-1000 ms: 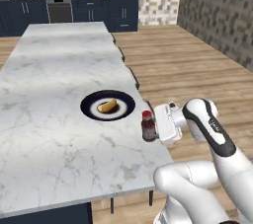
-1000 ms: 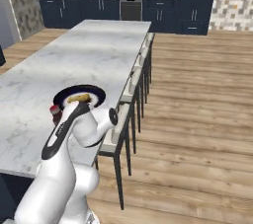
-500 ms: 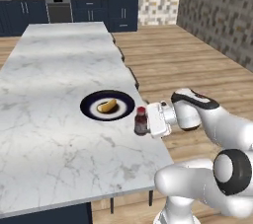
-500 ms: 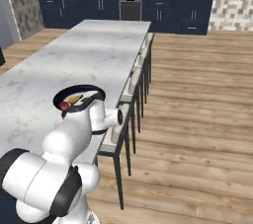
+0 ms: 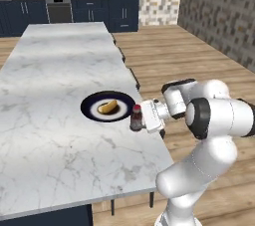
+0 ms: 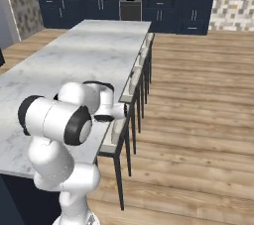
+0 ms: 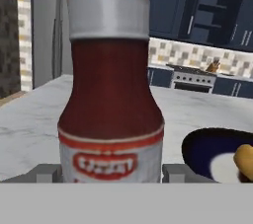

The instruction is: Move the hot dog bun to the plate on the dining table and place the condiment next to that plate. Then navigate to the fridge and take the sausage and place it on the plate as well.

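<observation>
While I am monitoring the left base view, the gripper (image 5: 141,118) is reaching level over the right edge of the dining table (image 5: 55,135), and its jaws are sitting on either side of the condiment bottle (image 5: 135,117), pinching it. I am reading the bottle as upright, with its base at or just above the marble; I cannot tell whether it is touching. It is standing just beside the right rim of the plate (image 5: 92,115), and the hot dog bun (image 5: 107,106) is lying on the plate's pale centre. In the hand view, the condiment bottle (image 7: 110,99) is filling the middle of the frame between the two fingertips (image 7: 49,173), its dark red body and grey cap standing vertical. To its right I am seeing the plate (image 7: 197,153) with the bun (image 7: 244,160) on it. In the right base view, the arm's white links are covering the bottle.
</observation>
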Available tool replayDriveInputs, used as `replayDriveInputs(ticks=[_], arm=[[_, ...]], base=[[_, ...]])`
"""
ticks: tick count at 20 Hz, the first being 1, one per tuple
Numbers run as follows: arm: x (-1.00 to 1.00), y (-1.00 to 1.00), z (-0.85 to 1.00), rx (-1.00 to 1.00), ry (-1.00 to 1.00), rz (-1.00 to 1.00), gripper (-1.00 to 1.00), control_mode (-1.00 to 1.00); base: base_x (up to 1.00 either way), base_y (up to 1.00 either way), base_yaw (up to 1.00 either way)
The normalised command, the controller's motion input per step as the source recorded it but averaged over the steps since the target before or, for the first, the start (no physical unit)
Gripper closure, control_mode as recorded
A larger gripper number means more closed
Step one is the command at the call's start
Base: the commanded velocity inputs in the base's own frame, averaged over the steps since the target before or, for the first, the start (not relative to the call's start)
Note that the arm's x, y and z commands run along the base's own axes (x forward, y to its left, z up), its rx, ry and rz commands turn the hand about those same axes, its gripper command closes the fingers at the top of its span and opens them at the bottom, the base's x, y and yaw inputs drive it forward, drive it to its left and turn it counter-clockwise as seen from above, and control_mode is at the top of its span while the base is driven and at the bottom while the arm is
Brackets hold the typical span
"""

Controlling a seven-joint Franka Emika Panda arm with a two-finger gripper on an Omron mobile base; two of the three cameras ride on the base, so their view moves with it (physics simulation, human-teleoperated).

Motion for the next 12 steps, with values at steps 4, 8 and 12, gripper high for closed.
replayDriveInputs(ticks=[4, 8, 12], arm=[[0.38, 0.3, -0.37, 0.0, 0.0, 0.1, 1.0, -1.0], [0.3, 0.34, -0.35, 0.0, 0.01, 0.07, 1.0, -1.0], [0.2, 0.19, -0.22, 0.0, 0.01, 0.02, 1.0, -1.0]], base=[[0.0, 0.0, 0.0], [0.0, 0.0, 0.0], [0.0, 0.0, 0.0]])
